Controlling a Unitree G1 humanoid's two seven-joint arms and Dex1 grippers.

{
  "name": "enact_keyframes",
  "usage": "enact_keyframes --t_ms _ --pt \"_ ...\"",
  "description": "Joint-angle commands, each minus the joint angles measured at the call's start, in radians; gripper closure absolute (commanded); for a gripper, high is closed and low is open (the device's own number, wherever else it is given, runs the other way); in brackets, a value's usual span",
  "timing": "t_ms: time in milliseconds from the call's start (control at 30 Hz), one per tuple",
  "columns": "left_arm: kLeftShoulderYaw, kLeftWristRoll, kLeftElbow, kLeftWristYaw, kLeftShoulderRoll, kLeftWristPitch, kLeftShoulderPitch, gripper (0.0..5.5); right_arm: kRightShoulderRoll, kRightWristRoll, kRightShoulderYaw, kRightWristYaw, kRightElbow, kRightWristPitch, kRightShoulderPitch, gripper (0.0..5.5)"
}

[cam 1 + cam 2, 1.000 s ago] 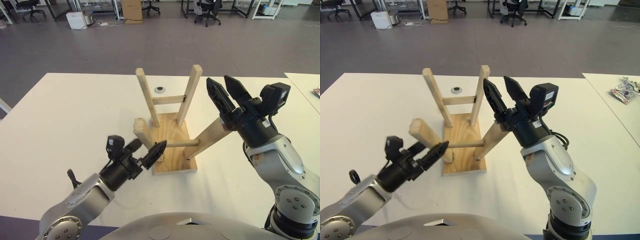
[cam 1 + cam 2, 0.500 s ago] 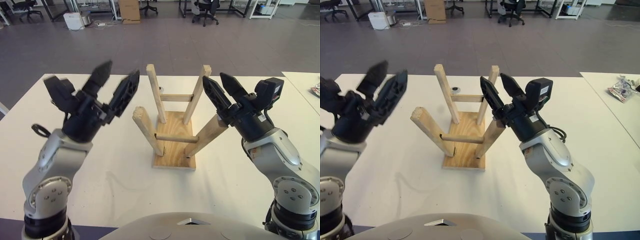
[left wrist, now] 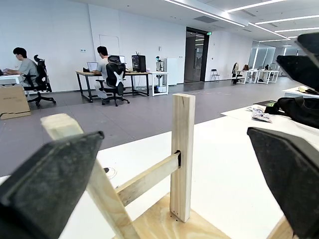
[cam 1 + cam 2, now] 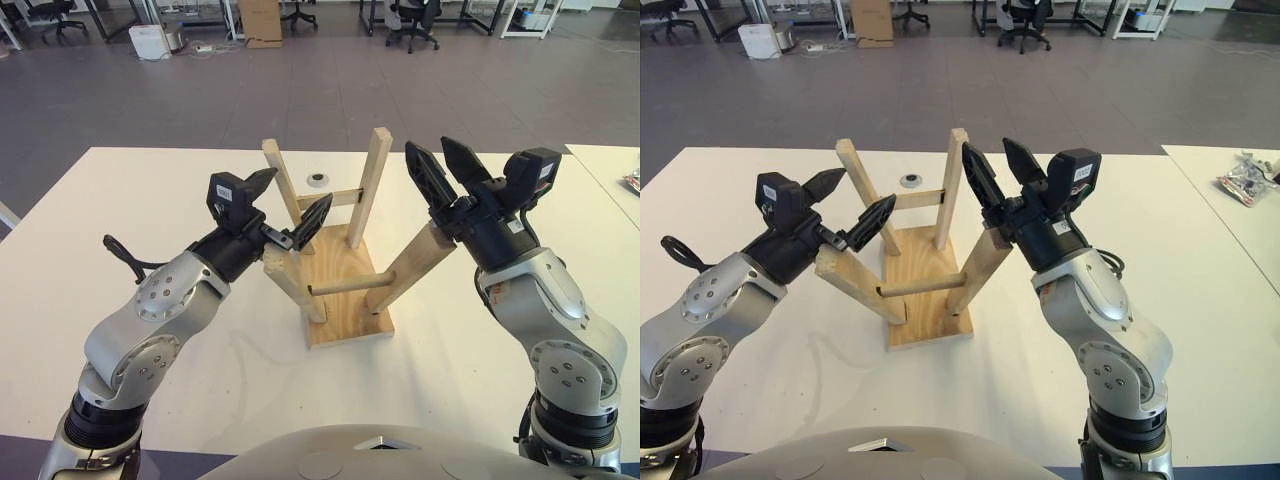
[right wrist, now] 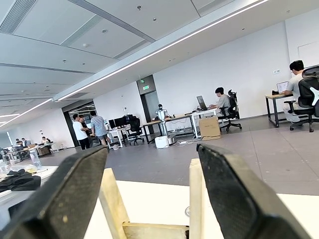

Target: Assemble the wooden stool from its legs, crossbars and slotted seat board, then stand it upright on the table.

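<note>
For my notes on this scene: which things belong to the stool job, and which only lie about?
Job: seat board, legs, crossbars, left gripper, right gripper, both with jaws open.
Lying about: grommet in the table, packet on the side table, cardboard box.

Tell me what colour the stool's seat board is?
The flat wooden seat board is pale tan, clearest in the left eye view.

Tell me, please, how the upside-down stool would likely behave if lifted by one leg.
The stool would probably move as one stiff piece, since crossbars tie its legs together. Lifted by one leg, it would likely swing, the seat board hanging off-centre. Pushed, it seems unlikely to tip: the board lies flat on the table.
</note>
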Motion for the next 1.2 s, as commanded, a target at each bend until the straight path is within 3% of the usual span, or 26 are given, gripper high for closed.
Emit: enact_keyframes --t_ms 33,233,433,533,633,767,900,1000,1200 --pt "-0.088 0.095 0.101 -0.047 0.014 0.09 0.031 0.17 0.009 -0.019 0.063 0.01 0.07 0.073 0.037 2.17" --pt "0.122 0.02 0.044 0.018 0.026 0.156 -0.218 0.17 0.023 -0.03 0.066 0.005 0.054 0.075 0.051 2.17" --pt "0.3 -0.378 -0.073 0.312 0.025 0.302 -0.399 0.17 0.042 -0.041 0.072 -0.025 0.019 0.071 0.1 2.17" --pt "0.265 -0.624 -0.079 0.479 -0.036 0.251 -0.349 0.17 0.055 -0.049 0.083 -0.031 0.014 0.071 0.106 2.17" --pt "0.114 -0.765 -0.137 0.46 -0.045 0.266 -0.168 0.17 0.06 -0.052 0.083 -0.025 0.019 0.076 0.101 2.17" --pt "-0.078 -0.346 -0.075 0.196 0.149 0.309 0.131 0.17 0.066 -0.053 0.084 -0.021 0.03 0.077 0.085 2.17" --pt "-0.099 -0.102 0.013 0.046 0.196 0.176 0.137 0.17 0.069 -0.055 0.084 -0.023 0.033 0.076 0.075 2.17" --pt "-0.097 -0.034 0.018 0.006 0.164 0.115 0.101 0.17 0.066 -0.062 0.09 -0.015 0.039 0.074 0.073 2.17" --pt "0.02 -0.207 -0.036 -0.052 0.051 0.023 -0.005 0.17 0.05 -0.062 0.07 0.014 0.065 0.07 0.049 2.17"
